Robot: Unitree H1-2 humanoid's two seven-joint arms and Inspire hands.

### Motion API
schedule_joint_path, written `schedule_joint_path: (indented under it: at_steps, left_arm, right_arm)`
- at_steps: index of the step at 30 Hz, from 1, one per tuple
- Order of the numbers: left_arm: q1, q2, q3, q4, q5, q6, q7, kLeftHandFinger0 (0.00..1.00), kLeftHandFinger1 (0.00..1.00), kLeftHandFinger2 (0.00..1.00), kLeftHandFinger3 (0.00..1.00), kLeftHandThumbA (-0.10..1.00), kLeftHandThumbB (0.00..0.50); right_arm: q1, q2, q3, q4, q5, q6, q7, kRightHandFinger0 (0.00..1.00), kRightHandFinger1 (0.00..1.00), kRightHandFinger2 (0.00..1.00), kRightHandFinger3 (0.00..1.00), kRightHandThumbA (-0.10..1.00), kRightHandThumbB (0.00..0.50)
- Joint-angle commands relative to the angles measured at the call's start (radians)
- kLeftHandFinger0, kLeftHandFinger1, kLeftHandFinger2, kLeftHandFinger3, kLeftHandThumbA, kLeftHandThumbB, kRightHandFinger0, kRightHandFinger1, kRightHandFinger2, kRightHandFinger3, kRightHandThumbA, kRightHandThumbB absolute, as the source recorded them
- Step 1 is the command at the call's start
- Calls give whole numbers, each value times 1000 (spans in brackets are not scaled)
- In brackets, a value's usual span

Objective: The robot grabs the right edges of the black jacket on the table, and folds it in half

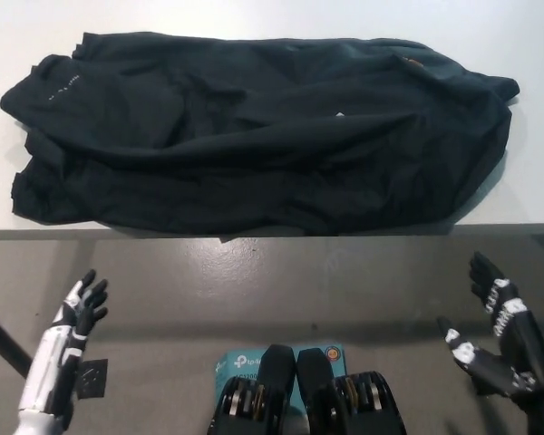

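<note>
Head view: I see the black jacket (254, 131) spread rumpled across the white counter (535, 54). My left hand (80, 308) and right hand (494, 317) hover below the counter's edge, fingers spread, holding nothing.

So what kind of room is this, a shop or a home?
Probably a lab or test room rather than a home: a plain white table, a bare grey floor, and just one black jacket laid out.
</note>
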Motion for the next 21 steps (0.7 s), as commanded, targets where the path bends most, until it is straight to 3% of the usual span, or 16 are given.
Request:
schedule_joint_path:
  at_steps: [1, 2, 3, 4, 7, 8, 9, 11, 12, 14, 16, 21]
  left_arm:
    - [-15, -6, -24, -28, 22, -7, -12, 1000, 1000, 1000, 1000, 904, 33]
    - [-15, -6, -24, -28, 22, -6, -11, 1000, 1000, 1000, 1000, 903, 32]
    - [-20, -12, -42, -36, 29, 8, -15, 1000, 1000, 1000, 1000, 894, 69]
    - [-23, -13, -48, -37, 30, 7, -18, 1000, 1000, 1000, 1000, 854, 82]
    - [-24, -12, -49, -37, 30, 7, -17, 1000, 1000, 1000, 1000, 849, 81]
    - [-30, -12, -51, -52, 17, 24, -23, 1000, 1000, 1000, 1000, 803, 87]
    - [-31, -13, -51, -49, 18, 23, -22, 1000, 1000, 1000, 1000, 799, 100]
    - [-31, -12, -51, -49, 17, 24, -21, 1000, 1000, 1000, 1000, 796, 101]
    - [-30, -10, -54, -52, 27, 24, -20, 1000, 1000, 1000, 1000, 813, 104]
    - [-28, -8, -51, -54, 31, 23, -17, 1000, 1000, 1000, 1000, 820, 104]
    - [-26, -8, -49, -45, 33, 15, -15, 1000, 1000, 1000, 1000, 827, 106]
    - [-24, -2, -39, -48, 15, 14, -19, 1000, 1000, 1000, 1000, 822, 86]
  right_arm:
    - [28, 17, -51, -107, 48, -113, -37, 1000, 1000, 1000, 1000, 649, 104]
    - [28, 19, -54, -108, 47, -112, -34, 1000, 1000, 1000, 1000, 649, 104]
    - [32, 14, -99, -237, 112, -87, -52, 1000, 1000, 1000, 1000, 662, 115]
    - [18, 2, -121, -307, 135, -24, -65, 1000, 1000, 1000, 1000, 732, 165]
    - [16, 6, -129, -318, 139, -9, -59, 1000, 1000, 1000, 1000, 735, 165]
    - [-89, -63, -194, -417, 187, 149, -92, 1000, 1000, 1000, 1000, 900, 199]
    - [-127, -85, -217, -422, 212, 199, -100, 1000, 1000, 1000, 1000, 929, 209]
    - [-134, -85, -225, -428, 217, 217, -98, 1000, 1000, 1000, 1000, 931, 210]
    - [-205, -123, -258, -425, 280, 314, -116, 1000, 1000, 1000, 1000, 950, 185]
    - [-246, -136, -270, -418, 306, 363, -121, 1000, 1000, 1000, 1000, 958, 178]
    - [-369, -184, -313, -297, 439, 462, -113, 1000, 1000, 1000, 1000, 1000, 246]
    - [-493, -194, -333, -96, 504, 502, -66, 1000, 1000, 1000, 1000, 1000, 254]
